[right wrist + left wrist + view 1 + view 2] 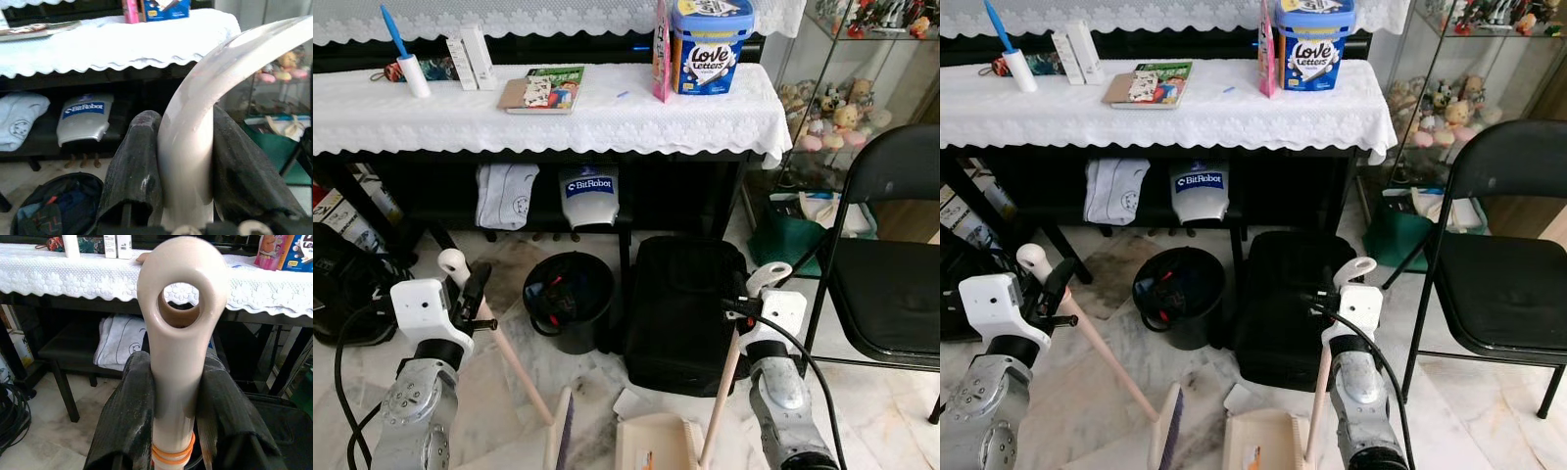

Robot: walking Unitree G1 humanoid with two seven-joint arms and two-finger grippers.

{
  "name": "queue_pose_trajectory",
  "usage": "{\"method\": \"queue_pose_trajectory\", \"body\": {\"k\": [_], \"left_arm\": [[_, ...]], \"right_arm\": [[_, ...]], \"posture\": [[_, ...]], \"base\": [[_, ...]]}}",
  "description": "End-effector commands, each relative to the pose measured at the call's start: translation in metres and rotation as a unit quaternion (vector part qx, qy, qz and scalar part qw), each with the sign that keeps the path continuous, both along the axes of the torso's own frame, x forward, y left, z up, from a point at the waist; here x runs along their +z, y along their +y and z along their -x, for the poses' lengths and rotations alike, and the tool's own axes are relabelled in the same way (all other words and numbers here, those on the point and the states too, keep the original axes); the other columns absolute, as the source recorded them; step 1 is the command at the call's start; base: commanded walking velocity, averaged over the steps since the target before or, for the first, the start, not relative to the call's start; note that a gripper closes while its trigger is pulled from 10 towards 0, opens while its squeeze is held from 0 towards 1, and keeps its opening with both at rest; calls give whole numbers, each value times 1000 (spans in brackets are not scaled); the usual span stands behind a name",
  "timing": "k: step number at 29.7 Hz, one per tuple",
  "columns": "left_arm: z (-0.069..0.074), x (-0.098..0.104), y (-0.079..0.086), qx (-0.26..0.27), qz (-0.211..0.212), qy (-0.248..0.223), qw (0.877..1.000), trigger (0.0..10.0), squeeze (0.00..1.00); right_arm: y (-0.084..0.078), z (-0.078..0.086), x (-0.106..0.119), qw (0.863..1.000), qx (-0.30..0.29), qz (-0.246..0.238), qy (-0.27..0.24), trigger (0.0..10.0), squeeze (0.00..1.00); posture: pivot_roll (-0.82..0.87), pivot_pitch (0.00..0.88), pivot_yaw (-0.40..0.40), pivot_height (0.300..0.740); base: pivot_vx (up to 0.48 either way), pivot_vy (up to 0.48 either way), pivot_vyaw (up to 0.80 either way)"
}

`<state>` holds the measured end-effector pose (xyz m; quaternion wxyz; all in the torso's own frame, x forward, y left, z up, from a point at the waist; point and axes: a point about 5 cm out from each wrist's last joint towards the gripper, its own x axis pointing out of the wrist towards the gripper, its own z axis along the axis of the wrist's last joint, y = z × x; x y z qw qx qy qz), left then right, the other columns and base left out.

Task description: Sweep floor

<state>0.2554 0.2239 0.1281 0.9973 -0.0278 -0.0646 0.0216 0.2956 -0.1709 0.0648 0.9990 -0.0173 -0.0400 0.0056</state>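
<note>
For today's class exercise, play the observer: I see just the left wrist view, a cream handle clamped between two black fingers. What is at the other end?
Observer: A broom head on the floor, near the left hand.
Operator: And the other arm?
Observer: The right hand grips the dustpan handle.
Operator: Where is the pan?
Observer: The dustpan sits on the floor beside the broom head, before the black bin.

Bin [570, 299] in front of table [548, 122], bag [685, 308] to its right, chair [891, 255] far right.
</note>
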Motion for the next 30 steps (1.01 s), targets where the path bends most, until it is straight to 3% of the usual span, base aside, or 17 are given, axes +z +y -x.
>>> {"method": "queue_pose_trajectory", "body": {"k": [1, 11, 13, 18, 22, 25, 26, 30], "left_arm": [[-1, 7, 2, -1, 2, -13, 1000, 10000, 0], [-1, 7, 2, -3, 2, -14, 1000, 10000, 0], [-2, 7, 2, -4, 2, -14, 1000, 10000, 0], [-2, 7, 1, -5, 3, -14, 1000, 10000, 0], [-3, 7, 1, -4, 4, -15, 1000, 10000, 0], [-3, 7, 0, -2, 4, -14, 1000, 10000, 0], [-3, 6, 0, 0, 3, -14, 1000, 10000, 0], [-3, 5, 1, 8, 2, -13, 1000, 10000, 0]], "right_arm": [[1, 0, 6, 1000, 16, -5, -7, 10000, 0], [9, 6, 13, 993, 92, -67, 17, 10000, 0], [16, 10, 15, 984, 150, -88, 36, 10000, 0], [21, 16, 17, 973, 205, -90, 54, 10000, 0], [13, 13, 20, 981, 173, -76, 46, 10000, 0], [3, 10, 25, 991, 123, -40, 33, 10000, 0], [-4, 8, 27, 996, 83, -30, 26, 10000, 0], [-15, 7, 32, 1000, 26, -9, 7, 10000, 0]], "posture": [[9, 83, 55, 740], [5, 69, 54, 740], [2, 65, 53, 740], [1, 59, 51, 740], [-1, 58, 49, 740], [0, 65, 48, 740], [0, 65, 48, 740], [-1, 68, 49, 740]], "base": [[0, 0, 0], [0, 0, 0], [0, 0, 0], [0, 0, 0], [0, 0, 0], [0, 0, 0], [0, 0, 0], [0, 0, 0]]}}
